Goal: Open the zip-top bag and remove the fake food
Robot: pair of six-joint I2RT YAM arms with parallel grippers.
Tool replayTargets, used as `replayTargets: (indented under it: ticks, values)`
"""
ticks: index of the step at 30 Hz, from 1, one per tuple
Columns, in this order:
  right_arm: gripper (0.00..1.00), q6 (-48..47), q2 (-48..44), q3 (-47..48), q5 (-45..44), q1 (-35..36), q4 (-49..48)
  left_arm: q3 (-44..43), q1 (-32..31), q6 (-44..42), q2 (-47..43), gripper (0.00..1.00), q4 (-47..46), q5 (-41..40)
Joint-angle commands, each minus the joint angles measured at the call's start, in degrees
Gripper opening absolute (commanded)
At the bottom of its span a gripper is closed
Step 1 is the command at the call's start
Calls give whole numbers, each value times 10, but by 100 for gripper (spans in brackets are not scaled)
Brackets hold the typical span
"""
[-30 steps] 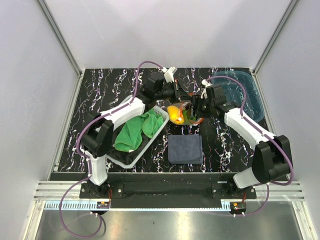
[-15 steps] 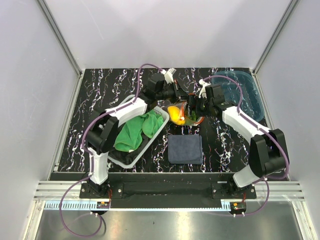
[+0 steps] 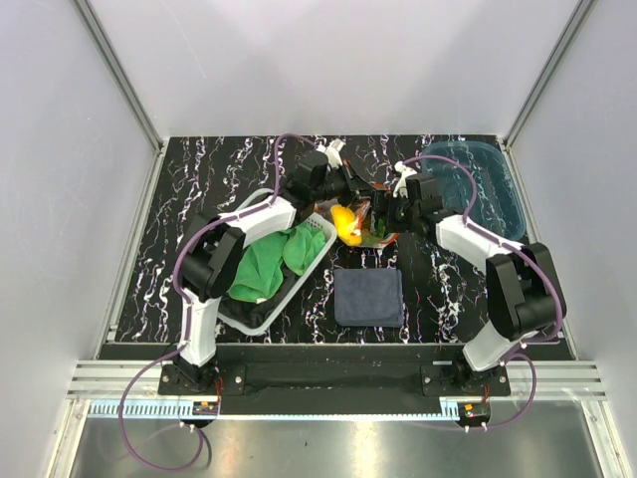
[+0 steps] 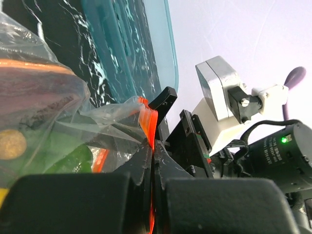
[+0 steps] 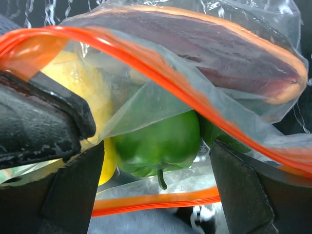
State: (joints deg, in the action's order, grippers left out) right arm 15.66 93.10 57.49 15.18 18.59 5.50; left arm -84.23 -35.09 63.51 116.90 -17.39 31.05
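The zip-top bag [image 3: 370,227] hangs between both grippers above the table's middle. My left gripper [image 4: 152,155] is shut on its orange-red zip strip [image 4: 148,119]. In the right wrist view the bag's mouth gapes, one orange lip [image 5: 146,63] above and one [image 5: 156,201] below. Inside lies the fake food: a yellow lemon [image 5: 83,83], a green pepper [image 5: 156,139] and a long purple-brown piece [image 5: 219,53]. My right gripper [image 5: 157,187] stands open at the mouth, its fingers either side of the pepper. From above, the left gripper [image 3: 364,199] and right gripper [image 3: 388,214] almost meet.
A translucent blue tray [image 3: 478,184] sits at the back right, close behind the bag [image 4: 48,97]. A white basket [image 3: 261,324] holding a green cloth [image 3: 269,259] stands left of centre. A dark blue cloth [image 3: 368,297] lies flat in front of the bag.
My right gripper's jaws have spread wider. Both wrists and the bag have sunk slightly toward the table. The left gripper keeps its hold on the strip.
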Motion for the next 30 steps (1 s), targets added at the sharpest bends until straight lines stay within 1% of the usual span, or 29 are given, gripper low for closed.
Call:
replayTargets:
  ticks: [1, 2, 7, 8, 10, 12, 13, 16, 19, 20, 22, 23, 24, 26, 29, 30]
  values:
    - [95, 16, 61, 13, -15, 10, -75, -8, -46, 46, -20, 0, -111, 74]
    - [95, 23, 67, 16, -12, 10, -74, -6, -47, 49, -19, 0, -116, 74]
    - [84, 45, 88, 12, 8, 14, -97, 5, -53, 66, -14, 0, -135, 72]
    - [84, 42, 87, 9, 1, 14, -101, 4, -53, 66, -14, 0, -137, 73]
    - [81, 44, 75, -4, -8, 13, -123, 6, -54, 65, -17, 0, -136, 72]
    - [79, 36, 71, -6, -2, 14, -145, 12, -54, 67, -19, 0, -140, 73]
    - [74, 34, 74, 5, 1, 14, -145, 13, -55, 71, -18, 0, -147, 74]
    - [68, 28, 81, 30, 13, 14, -130, 18, -55, 59, -23, 0, -137, 80]
    - [53, 24, 77, 37, 13, 14, -120, 8, -55, 30, -27, 0, -107, 84]
    - [47, 19, 76, 39, 16, 14, -114, 2, -55, 21, -27, 0, -96, 86]
    - [42, 19, 62, 43, -3, 14, -93, -17, -55, -6, -26, 0, -64, 89]
    - [38, 22, 56, 47, -15, 14, -77, -22, -54, -16, -26, 0, -53, 90]
    - [33, 21, 41, 54, -23, 13, -37, -27, -53, -26, -26, 0, -42, 91]
    - [32, 22, 18, 53, -33, 14, -16, -38, -50, -51, -28, 0, -14, 93]
    - [24, 34, -35, 58, -62, 14, 54, -53, -43, -89, -28, 0, 24, 97]
    - [25, 36, -42, 62, -66, 13, 66, -58, -43, -111, -27, 0, 47, 101]
